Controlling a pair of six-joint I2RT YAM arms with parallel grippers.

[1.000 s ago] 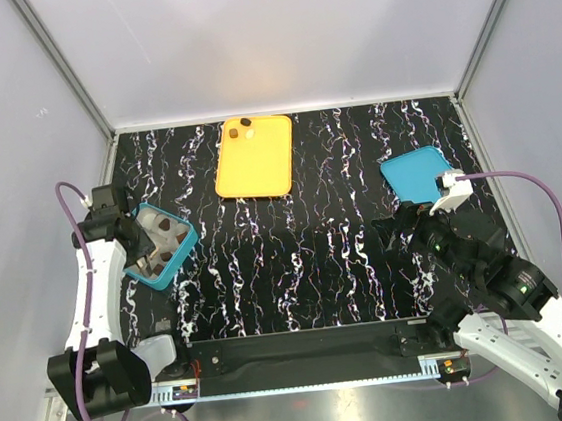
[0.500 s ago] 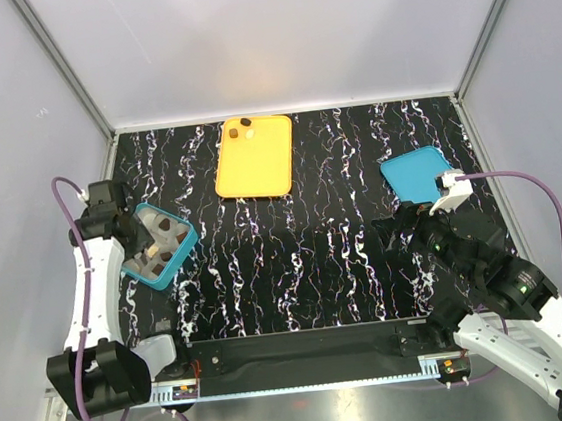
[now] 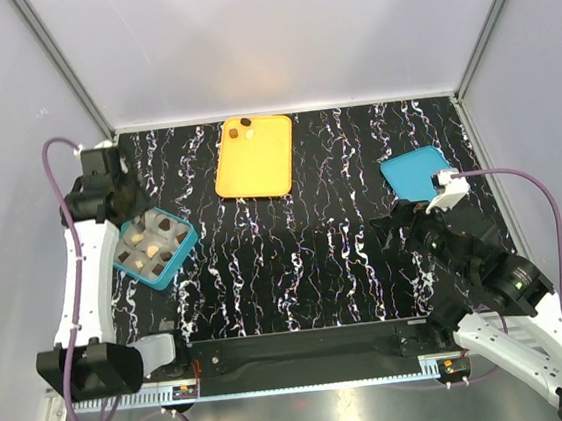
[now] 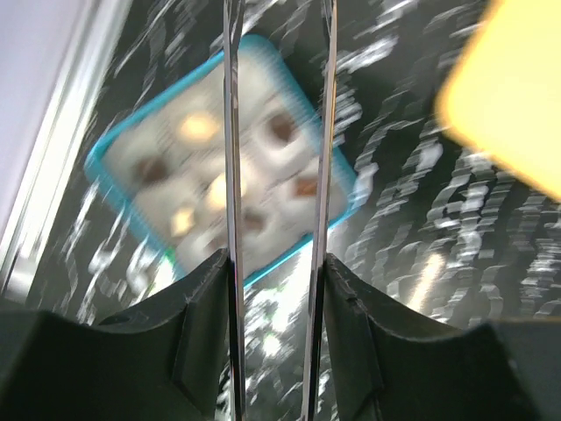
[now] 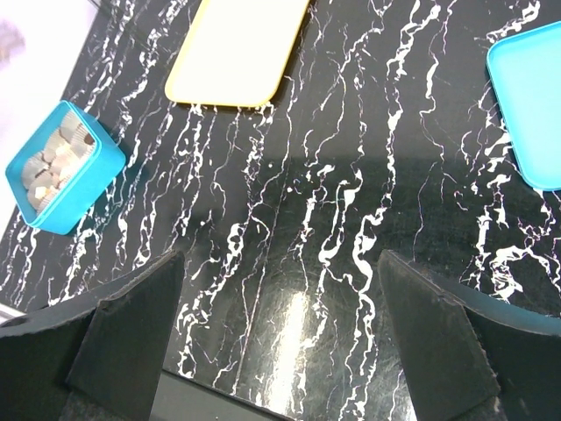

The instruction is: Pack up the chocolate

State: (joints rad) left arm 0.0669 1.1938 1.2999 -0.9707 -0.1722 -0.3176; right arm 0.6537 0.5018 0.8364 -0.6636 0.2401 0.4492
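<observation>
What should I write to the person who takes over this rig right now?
Left gripper: open, empty, high beside the box.
Right gripper: open, empty, over bare table.
Done: several boxed chocolates.
Left: three chocolates on the tray, at its far edge. The flat teal piece, probably the lid, lies far right, not on the box.

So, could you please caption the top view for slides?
Left end effector near teal box; three chocolates on orange tray.
</observation>
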